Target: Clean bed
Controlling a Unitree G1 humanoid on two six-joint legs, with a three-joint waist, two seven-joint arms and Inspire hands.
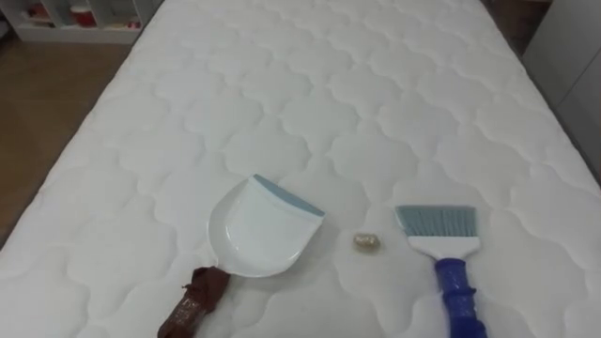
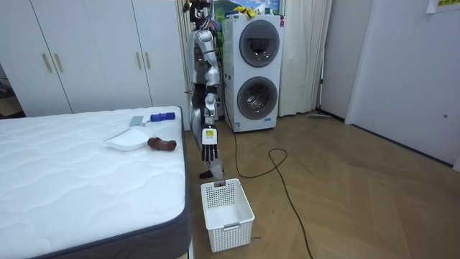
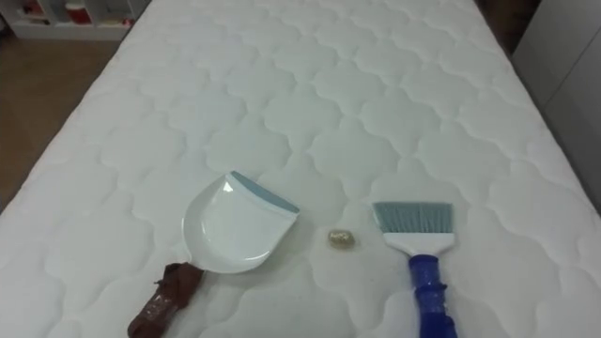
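Note:
On the white quilted mattress [image 1: 310, 103] lies a white dustpan [image 1: 255, 228] with a grey-blue lip, its mouth facing away from me. A brown lumpy piece [image 1: 192, 302] rests at the pan's near end. To the right of the pan sits a small crumpled beige scrap [image 1: 366, 241]. Further right lies a hand brush [image 1: 441, 246] with grey bristles and a blue handle pointing toward me. In the room view I stand at the bed's end, by the dustpan [image 2: 126, 140] and brush [image 2: 159, 116]. My left hand [image 2: 208, 152] hangs at my side, fingers straight, holding nothing.
A white slatted basket [image 2: 226, 212] stands on the wooden floor by the bed's corner. A stacked washer and dryer [image 2: 253, 72] are behind me, white wardrobes [image 2: 93, 54] beyond the bed. A low shelf [image 1: 80, 19] stands past the bed's far left corner.

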